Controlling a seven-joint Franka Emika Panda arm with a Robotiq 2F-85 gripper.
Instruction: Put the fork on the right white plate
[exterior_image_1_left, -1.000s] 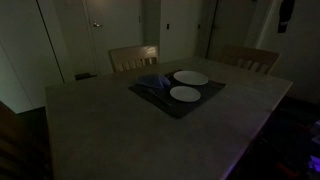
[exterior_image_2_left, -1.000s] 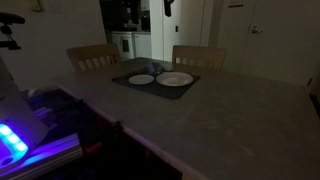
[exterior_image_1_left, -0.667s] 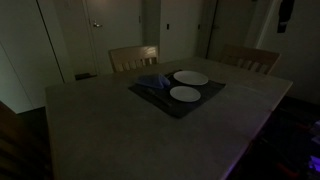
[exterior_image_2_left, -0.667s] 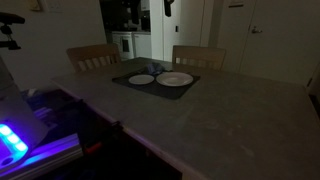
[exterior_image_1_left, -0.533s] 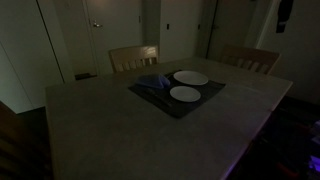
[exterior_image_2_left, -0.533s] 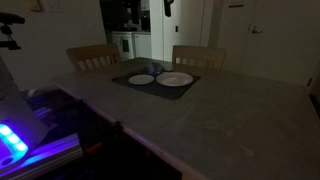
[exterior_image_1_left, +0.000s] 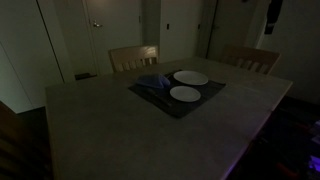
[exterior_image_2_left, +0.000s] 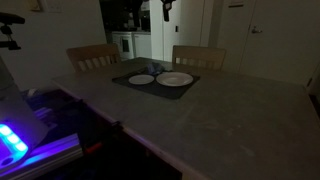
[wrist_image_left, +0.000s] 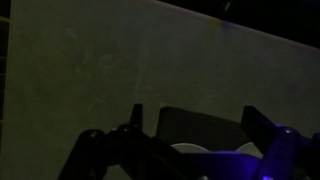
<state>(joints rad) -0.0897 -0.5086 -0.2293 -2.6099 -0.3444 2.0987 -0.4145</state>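
The room is dark. Two white plates (exterior_image_1_left: 191, 77) (exterior_image_1_left: 185, 94) lie on a dark placemat (exterior_image_1_left: 160, 102) at the far middle of the table; both also show in an exterior view (exterior_image_2_left: 141, 79) (exterior_image_2_left: 175, 78). A bluish cloth (exterior_image_1_left: 150, 83) lies on the mat beside them. I cannot make out the fork. My gripper (exterior_image_1_left: 272, 12) hangs high above the table, far from the mat, and also shows in an exterior view (exterior_image_2_left: 167, 8). In the wrist view the gripper (wrist_image_left: 195, 122) is open and empty, with the placemat (wrist_image_left: 200, 125) far below between the fingers.
The large grey table (exterior_image_1_left: 120, 130) has two wooden chairs (exterior_image_1_left: 133, 57) (exterior_image_1_left: 250, 58) at its far side. A blue-lit device (exterior_image_2_left: 12, 140) stands beside the table's near corner. Doors and walls lie behind.
My gripper has shifted a little sideways high above the table. The plates, mat and cloth have not moved.
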